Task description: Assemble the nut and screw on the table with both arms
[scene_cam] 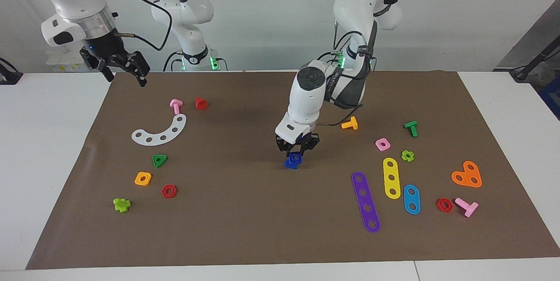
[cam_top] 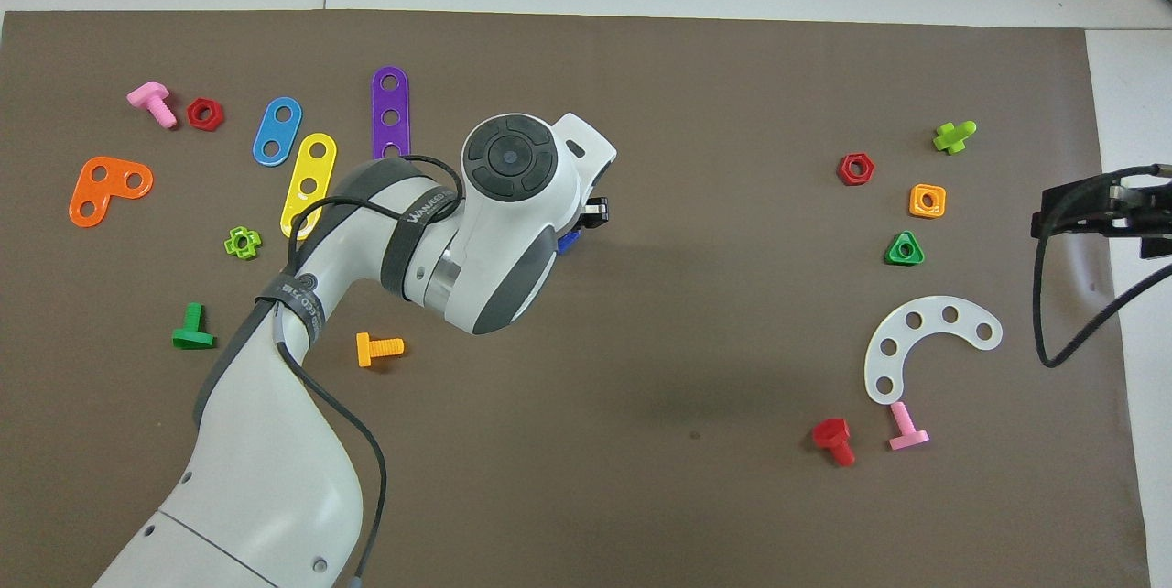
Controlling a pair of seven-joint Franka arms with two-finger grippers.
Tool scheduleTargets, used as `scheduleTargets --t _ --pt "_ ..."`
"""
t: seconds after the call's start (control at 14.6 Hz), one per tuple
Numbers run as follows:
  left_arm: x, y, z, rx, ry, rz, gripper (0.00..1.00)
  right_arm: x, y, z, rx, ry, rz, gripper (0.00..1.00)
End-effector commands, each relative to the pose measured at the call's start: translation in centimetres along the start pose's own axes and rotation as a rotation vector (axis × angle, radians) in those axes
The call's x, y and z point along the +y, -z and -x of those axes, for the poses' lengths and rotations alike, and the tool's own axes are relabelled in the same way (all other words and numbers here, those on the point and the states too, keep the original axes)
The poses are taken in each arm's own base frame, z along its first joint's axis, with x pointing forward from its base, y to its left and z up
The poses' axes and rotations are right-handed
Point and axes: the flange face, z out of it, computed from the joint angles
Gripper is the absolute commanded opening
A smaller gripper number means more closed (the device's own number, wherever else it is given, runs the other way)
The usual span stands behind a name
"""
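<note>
The dark-blue nut [scene_cam: 296,157] hangs in my left gripper [scene_cam: 296,150], which is shut on it at the middle of the brown sheet of the table [scene_cam: 245,228]. Directly under the nut stands the dark-blue screw [scene_cam: 289,164], stem up. Nut and screw overlap, and I cannot tell whether they touch. From overhead, the left wrist hides the nut, and only an edge of the screw [cam_top: 568,241] shows beside the left gripper [cam_top: 591,213]. My right gripper [scene_cam: 123,66] waits open and holding nothing, raised over the sheet's edge at the right arm's end.
A green triangular nut [scene_cam: 159,160], orange square nut [scene_cam: 143,178], red hex nut [scene_cam: 169,191] and white curved strip [scene_cam: 159,132] lie toward the right arm's end. An orange screw [scene_cam: 350,124], pink nut [scene_cam: 382,144] and coloured strips [scene_cam: 365,201] lie toward the left arm's end.
</note>
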Motion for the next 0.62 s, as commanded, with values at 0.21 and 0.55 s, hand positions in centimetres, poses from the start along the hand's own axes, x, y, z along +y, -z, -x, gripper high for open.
scheduleTargets --t 0.21,0.55 --pt "0.1 -1.2 0.3 -0.018 0.009 -0.007 0.15 0.1 0.0 0.5 -0.014 0.014 -0.014 1.0" --pt "0.0 -1.9 0.6 -0.014 0.008 -0.005 0.14 0.1 0.0 0.5 -0.014 0.014 -0.014 1.0"
